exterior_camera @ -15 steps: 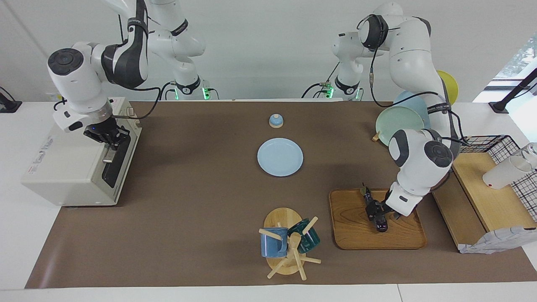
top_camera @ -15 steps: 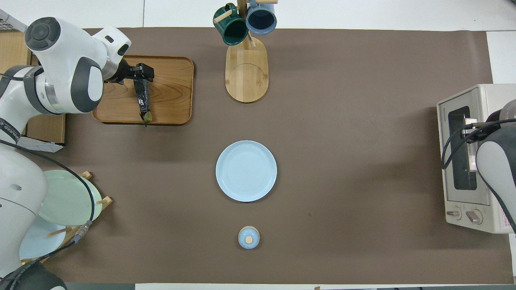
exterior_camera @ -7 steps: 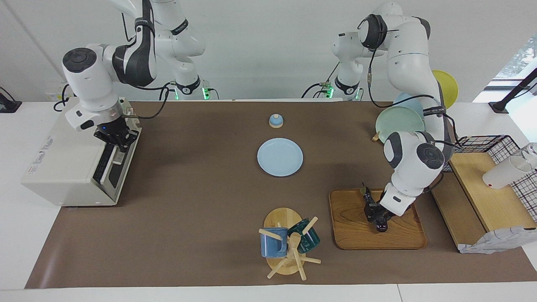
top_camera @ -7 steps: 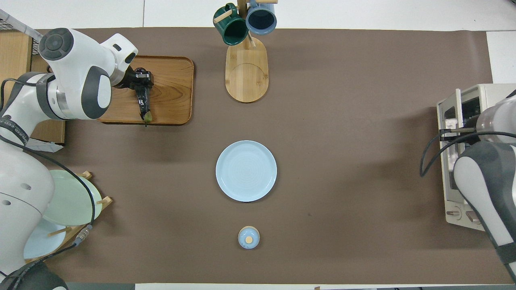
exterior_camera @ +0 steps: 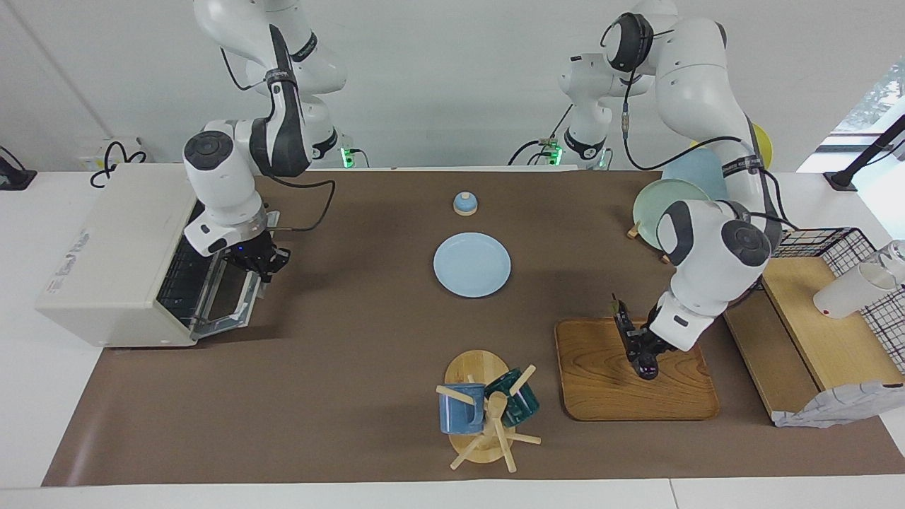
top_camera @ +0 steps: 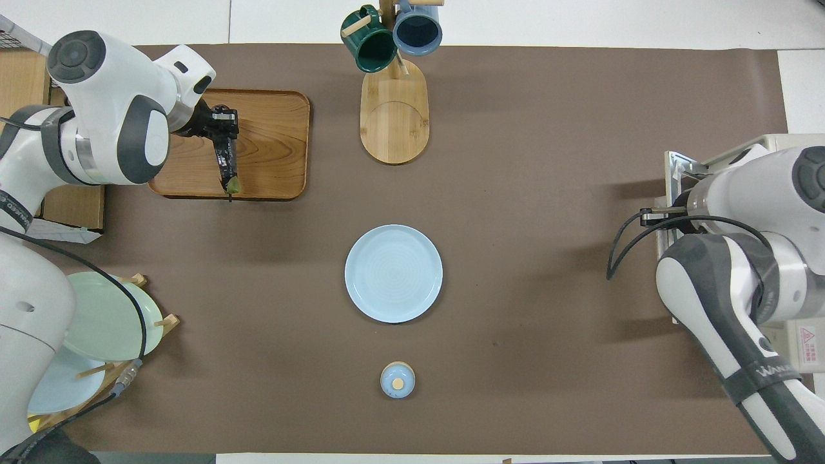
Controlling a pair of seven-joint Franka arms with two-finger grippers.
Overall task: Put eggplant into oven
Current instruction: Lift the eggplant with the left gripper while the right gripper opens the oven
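Note:
The eggplant (exterior_camera: pixel 621 322) is dark and slim with a green stem end. My left gripper (exterior_camera: pixel 640 348) is shut on it near its blunt end and holds it tilted just above the wooden tray (exterior_camera: pixel 601 389). In the overhead view the eggplant (top_camera: pixel 227 167) hangs from the left gripper (top_camera: pixel 222 129) over the tray (top_camera: pixel 274 148). The off-white oven (exterior_camera: pixel 113 247) stands at the right arm's end of the table. Its glass door (exterior_camera: pixel 223 304) is folded down open and the wire rack shows inside. My right gripper (exterior_camera: pixel 260 263) is at the door's handle edge.
A light blue plate (exterior_camera: pixel 471 265) and a small blue lidded pot (exterior_camera: pixel 465 203) sit mid-table. A mug tree (exterior_camera: pixel 488 410) with two mugs stands beside the tray. A plate rack (exterior_camera: pixel 672 205), a wooden shelf (exterior_camera: pixel 827 332) and a wire basket (exterior_camera: pixel 848 247) are at the left arm's end.
The right gripper pulled the oven door from shut down to open. The left gripper closed on the eggplant and raised it a little off the tray.

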